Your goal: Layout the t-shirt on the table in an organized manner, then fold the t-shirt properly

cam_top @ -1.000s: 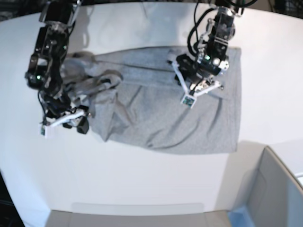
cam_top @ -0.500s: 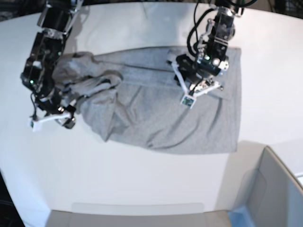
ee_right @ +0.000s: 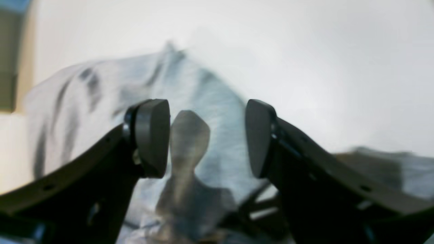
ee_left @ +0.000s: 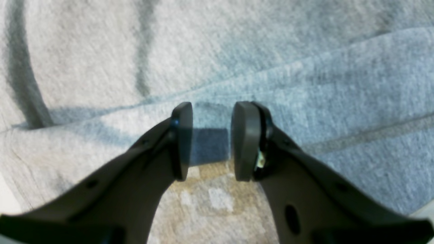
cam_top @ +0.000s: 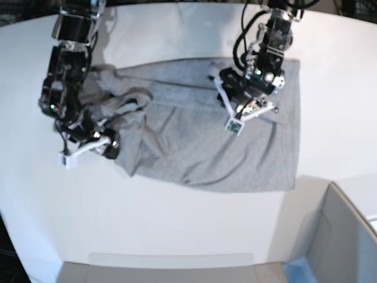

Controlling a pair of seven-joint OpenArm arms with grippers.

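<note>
The light grey t-shirt lies on the white table, mostly flat on the right and bunched into folds at its left end. My left gripper hangs low over the shirt's upper middle. In the left wrist view it is open, with only creased shirt fabric below the gap. My right gripper is at the bunched left edge. It is open too, looking along the shirt with bare table beyond. No lettering shows.
A grey box-like bin stands at the bottom right corner, with something blue at its foot. The table's curved front edge runs along the bottom. Both arms reach in from the far side.
My right arm swung out left over bare table, then came back right to the shirt's bunched edge. My left arm and the shirt's right part have stayed still.
</note>
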